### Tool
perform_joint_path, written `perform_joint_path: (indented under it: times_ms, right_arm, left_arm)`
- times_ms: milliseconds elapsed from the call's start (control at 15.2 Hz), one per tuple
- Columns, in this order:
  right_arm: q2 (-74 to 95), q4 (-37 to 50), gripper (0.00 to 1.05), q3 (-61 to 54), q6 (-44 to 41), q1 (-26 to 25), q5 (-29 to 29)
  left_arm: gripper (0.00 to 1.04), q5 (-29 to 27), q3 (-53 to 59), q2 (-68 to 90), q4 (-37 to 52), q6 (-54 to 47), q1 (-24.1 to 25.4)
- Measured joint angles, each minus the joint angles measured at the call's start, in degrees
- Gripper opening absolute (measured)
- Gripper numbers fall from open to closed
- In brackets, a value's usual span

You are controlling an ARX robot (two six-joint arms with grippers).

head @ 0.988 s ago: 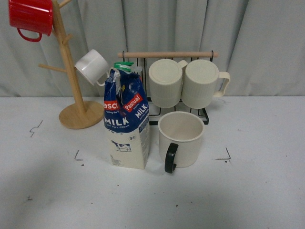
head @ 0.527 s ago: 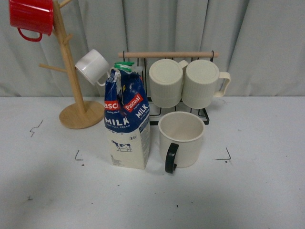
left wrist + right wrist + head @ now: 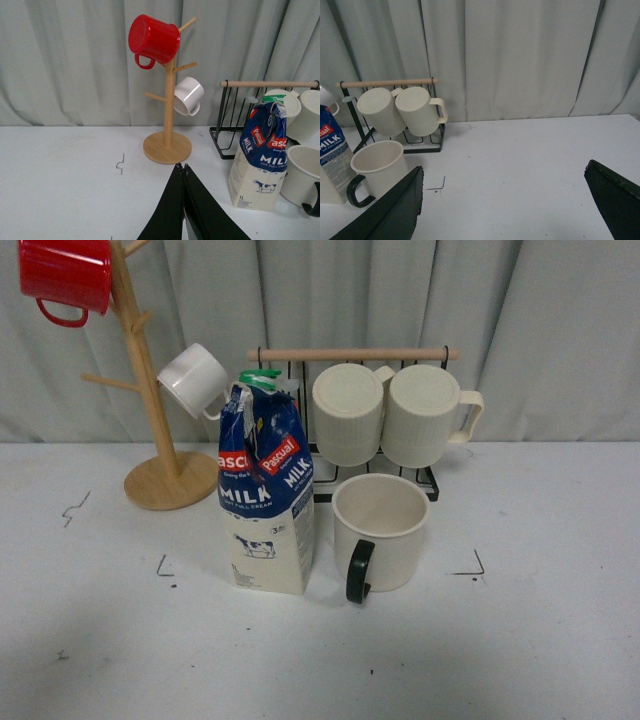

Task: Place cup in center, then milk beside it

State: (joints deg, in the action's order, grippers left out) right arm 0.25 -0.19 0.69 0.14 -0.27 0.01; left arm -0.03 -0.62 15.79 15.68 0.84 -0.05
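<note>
Left gripper: fingers pressed together, empty.
Right gripper: fingers wide apart, empty.
Cup: upright, just beside the milk.

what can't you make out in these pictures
- Smiley side of the cup: faces away in the front view; only the black handle shows.
- Milk: cut off by the picture edge in the right wrist view.
- Cup in the left wrist view: cut by the edge.
- Fine print on the milk: too small.
</note>
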Motion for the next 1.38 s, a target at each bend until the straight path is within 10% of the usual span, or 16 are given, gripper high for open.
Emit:
perform_joint_path:
  times_ms: [857,1384]
  right_arm:
    - [0.0,0.0,0.98,0.0,0.0,0.0,0.0]
    - [0.0,0.0,0.98,0.0,0.0,0.0,0.0]
  left_arm:
    - [0.02,0.0,0.0,-15.3,-15.9,0.0,0.0]
    - [0.95,0.0,0.0,-15.3,-15.9,0.0,0.0]
